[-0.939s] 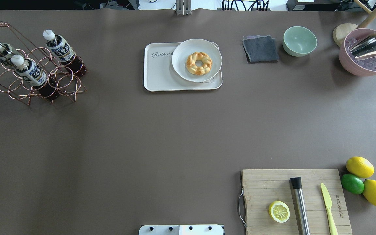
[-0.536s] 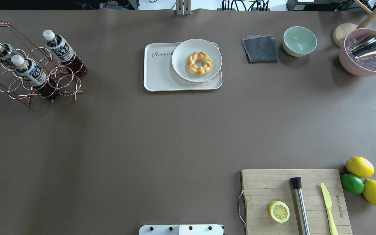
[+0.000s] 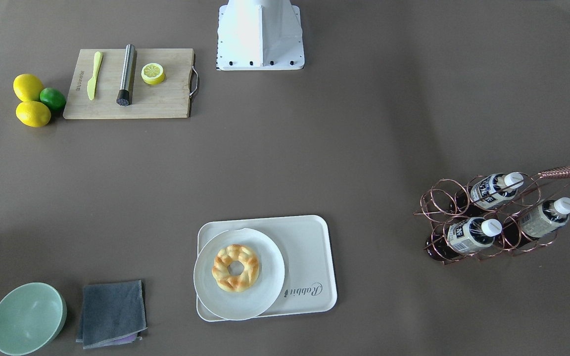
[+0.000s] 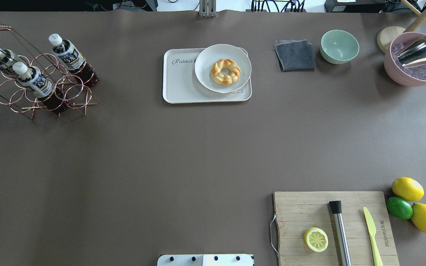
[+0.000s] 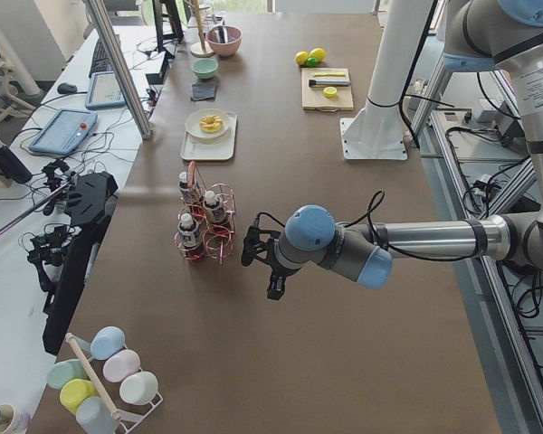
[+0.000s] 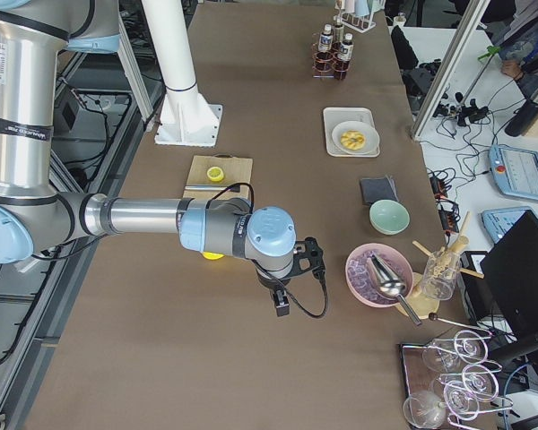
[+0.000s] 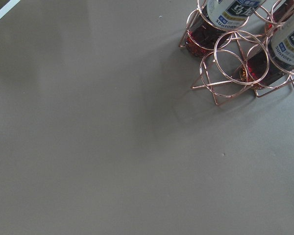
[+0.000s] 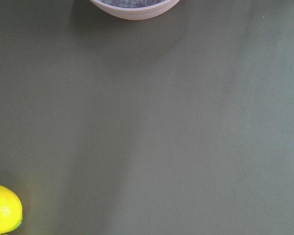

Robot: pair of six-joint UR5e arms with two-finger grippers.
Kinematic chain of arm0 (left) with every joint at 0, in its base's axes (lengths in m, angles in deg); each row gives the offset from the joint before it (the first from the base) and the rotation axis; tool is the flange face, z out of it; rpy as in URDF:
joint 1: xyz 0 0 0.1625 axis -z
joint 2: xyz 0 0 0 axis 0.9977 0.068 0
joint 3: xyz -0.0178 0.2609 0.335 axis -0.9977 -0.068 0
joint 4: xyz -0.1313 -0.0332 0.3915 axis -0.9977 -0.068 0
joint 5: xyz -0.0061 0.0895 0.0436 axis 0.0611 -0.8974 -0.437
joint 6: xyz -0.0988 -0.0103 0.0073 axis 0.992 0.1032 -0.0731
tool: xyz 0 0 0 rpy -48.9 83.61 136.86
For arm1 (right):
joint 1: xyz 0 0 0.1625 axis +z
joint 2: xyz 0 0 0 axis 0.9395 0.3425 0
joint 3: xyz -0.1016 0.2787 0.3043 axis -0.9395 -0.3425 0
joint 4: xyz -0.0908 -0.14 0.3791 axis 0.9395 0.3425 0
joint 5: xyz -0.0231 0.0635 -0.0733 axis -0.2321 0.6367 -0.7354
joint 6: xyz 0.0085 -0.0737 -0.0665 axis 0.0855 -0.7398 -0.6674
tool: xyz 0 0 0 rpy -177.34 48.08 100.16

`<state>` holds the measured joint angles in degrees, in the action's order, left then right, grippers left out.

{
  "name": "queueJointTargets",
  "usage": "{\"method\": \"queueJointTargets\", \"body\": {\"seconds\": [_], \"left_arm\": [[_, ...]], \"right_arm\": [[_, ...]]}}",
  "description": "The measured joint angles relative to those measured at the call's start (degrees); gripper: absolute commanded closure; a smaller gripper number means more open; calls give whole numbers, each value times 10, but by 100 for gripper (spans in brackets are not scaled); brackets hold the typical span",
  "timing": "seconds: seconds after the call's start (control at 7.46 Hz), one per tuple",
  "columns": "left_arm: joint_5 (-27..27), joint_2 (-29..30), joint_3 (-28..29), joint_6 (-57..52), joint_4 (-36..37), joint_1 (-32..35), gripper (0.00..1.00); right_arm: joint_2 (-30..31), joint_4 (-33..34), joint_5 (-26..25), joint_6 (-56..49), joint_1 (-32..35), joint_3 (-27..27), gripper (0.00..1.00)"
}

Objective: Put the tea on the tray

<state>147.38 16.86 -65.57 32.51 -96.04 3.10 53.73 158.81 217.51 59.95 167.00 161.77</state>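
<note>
Left hand point(image 5: 258, 262) and right hand point(image 6: 291, 278): wide open; tea point(image 4: 35, 82) sits in rack point(image 3: 564, 171), plate point(image 4: 205, 74) on tray point(image 4: 179, 83).

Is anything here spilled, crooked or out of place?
Nothing is spilled or damaged. Only the round plate sits off-centre on the tray, its edge overhanging the rim. The tea bottles stand in their wire rack.
</note>
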Motion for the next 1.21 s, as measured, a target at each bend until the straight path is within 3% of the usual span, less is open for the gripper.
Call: {"method": "queueJointTargets", "body": {"seconds": [1.21], "left_arm": [[-13,4,-5,14,-1,0,3]], "right_arm": [[11,0,13,0,1,5,0]]}}
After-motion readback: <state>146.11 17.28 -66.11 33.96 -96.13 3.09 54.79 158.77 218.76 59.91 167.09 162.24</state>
